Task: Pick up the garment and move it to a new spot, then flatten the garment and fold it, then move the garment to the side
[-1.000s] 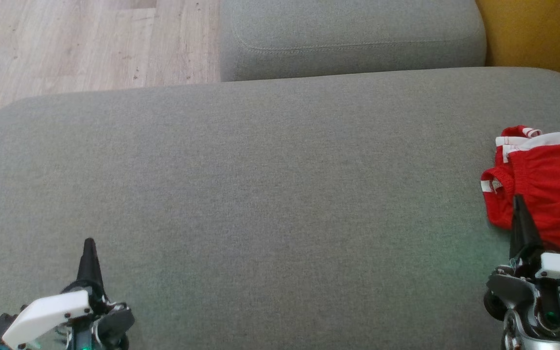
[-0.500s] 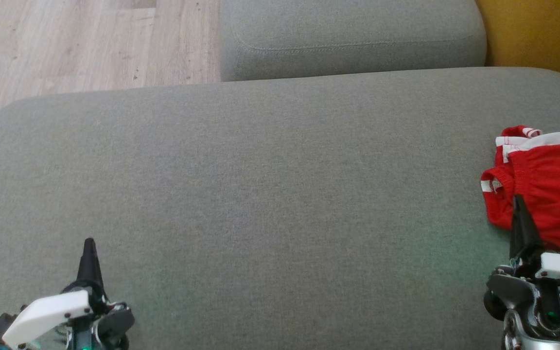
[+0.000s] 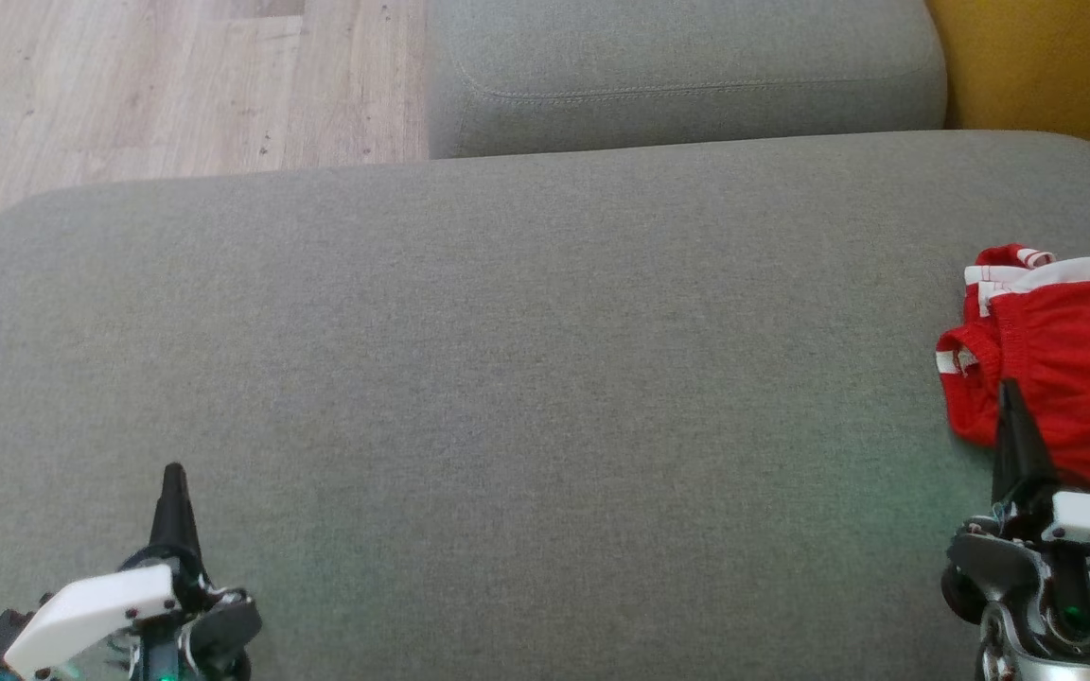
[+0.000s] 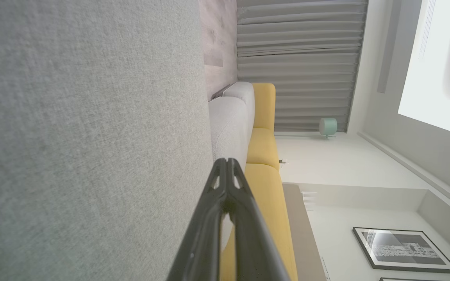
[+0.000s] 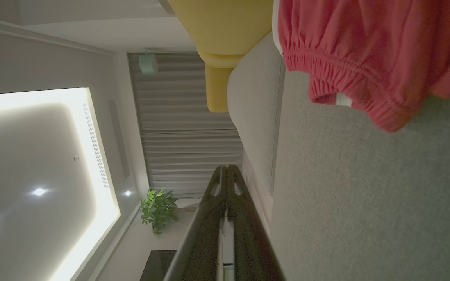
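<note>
The garment is a red piece with white trim and an elastic hem, lying folded at the right edge of the grey cushion. In the right wrist view the garment fills the upper right. My right gripper is shut with nothing in it, its tip just over the garment's near left edge. At the lower left, far from the garment, my left gripper is shut and empty above bare cushion. Both wrist views show the fingers pressed together, as do the right fingers.
A second grey cushion lies beyond the first. Wooden floor shows at the upper left and a yellow sofa part at the upper right. The wide middle of the cushion lies between my grippers.
</note>
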Tool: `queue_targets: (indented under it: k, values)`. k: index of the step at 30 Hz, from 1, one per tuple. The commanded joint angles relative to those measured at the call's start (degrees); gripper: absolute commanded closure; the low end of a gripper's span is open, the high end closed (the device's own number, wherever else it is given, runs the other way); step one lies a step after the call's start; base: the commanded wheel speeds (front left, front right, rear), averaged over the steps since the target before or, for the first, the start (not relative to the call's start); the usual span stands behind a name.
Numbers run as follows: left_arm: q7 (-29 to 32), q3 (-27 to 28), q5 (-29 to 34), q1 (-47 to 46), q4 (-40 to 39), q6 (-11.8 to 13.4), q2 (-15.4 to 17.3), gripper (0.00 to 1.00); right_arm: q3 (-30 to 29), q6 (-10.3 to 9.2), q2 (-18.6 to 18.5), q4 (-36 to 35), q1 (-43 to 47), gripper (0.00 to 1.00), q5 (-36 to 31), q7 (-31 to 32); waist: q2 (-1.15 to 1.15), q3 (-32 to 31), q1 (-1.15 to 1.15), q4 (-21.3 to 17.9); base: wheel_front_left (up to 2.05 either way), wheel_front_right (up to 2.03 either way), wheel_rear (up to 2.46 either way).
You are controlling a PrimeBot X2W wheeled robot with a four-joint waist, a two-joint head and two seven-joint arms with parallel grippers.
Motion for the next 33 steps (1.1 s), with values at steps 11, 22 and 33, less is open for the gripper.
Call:
queue_targets:
  k: [11,22,33]
  values:
    - [0.4,2.3,-0.3,-2.9,-2.1,-0.4,0.4,1.0,1.2,-0.04,-0.3,-2.4,-1.0,1.0,0.4,0.3,0.0,0.0,0.0,0.0,0.0,0.0,0.0]
    - [0.4,2.3,-0.3,-2.9,-2.1,-0.4,0.4,1.0,1.2,-0.04,-0.3,-2.4,-1.0,1.0,0.4,0.3,0.0,0.0,0.0,0.0,0.0,0.0,0.0]
    - [0.4,2.3,-0.3,-2.9,-2.1,-0.4,0.4,1.0,1.2,-0.04,-0.3,-2.4,-1.0,1.0,0.4,0.3,0.0,0.0,0.0,0.0,0.0,0.0,0.0]
